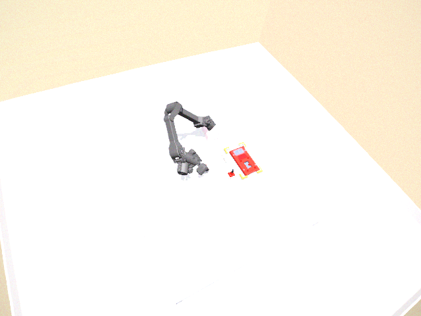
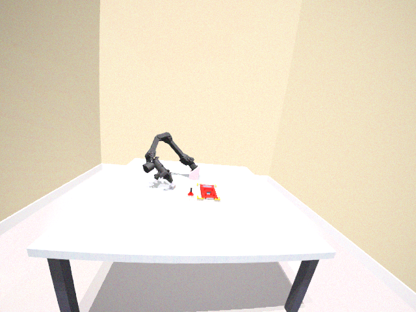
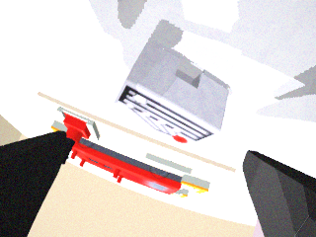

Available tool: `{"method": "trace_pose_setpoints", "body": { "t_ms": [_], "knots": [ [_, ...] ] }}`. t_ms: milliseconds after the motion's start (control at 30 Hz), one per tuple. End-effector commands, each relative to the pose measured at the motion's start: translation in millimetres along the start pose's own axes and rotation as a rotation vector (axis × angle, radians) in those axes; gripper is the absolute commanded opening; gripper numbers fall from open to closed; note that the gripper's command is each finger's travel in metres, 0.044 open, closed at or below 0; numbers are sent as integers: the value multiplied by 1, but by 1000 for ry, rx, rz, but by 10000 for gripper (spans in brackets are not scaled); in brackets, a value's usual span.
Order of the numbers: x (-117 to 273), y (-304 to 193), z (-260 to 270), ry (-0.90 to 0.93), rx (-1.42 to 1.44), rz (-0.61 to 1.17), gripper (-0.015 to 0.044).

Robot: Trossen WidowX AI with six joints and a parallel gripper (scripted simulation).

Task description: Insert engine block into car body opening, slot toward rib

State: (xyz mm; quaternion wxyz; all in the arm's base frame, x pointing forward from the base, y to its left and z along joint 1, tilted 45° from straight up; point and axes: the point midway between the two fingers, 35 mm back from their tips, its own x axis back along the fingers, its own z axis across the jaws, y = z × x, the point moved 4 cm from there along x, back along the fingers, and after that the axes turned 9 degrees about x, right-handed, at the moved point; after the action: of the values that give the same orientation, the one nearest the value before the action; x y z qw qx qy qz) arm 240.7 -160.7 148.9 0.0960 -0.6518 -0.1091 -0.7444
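The engine block (image 3: 168, 94) (image 2: 172, 186), a light grey block, sits on the white table in front of the fingers. The wrist view shows its slot in the edge away from the car and its black-and-white striped face toward the car. The red car body (image 1: 243, 157) (image 3: 128, 168) lies flat beyond it, with pale grey areas at one end and nearer the other end. I cannot tell whether the rib is in view. My gripper (image 1: 204, 163) (image 3: 157, 152) is wide open and empty, its fingertips on either side of the view, apart from the block.
A small red piece with a black upright stem (image 1: 231, 173) (image 2: 190, 193) stands beside the car body; its red base (image 3: 76, 128) is near the left finger in the wrist view. Yellow corner pieces (image 1: 243, 176) surround the car body. A thin tan line crosses the wrist view.
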Motion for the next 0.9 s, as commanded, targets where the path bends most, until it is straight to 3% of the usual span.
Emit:
{"method": "trace_pose_setpoints", "body": {
  "t_ms": [0,867],
  "knots": [
    [-2,-1,1,-24,117,-13,440],
    [-10,-12,7,-201,996,-30,440]
  ]
}}
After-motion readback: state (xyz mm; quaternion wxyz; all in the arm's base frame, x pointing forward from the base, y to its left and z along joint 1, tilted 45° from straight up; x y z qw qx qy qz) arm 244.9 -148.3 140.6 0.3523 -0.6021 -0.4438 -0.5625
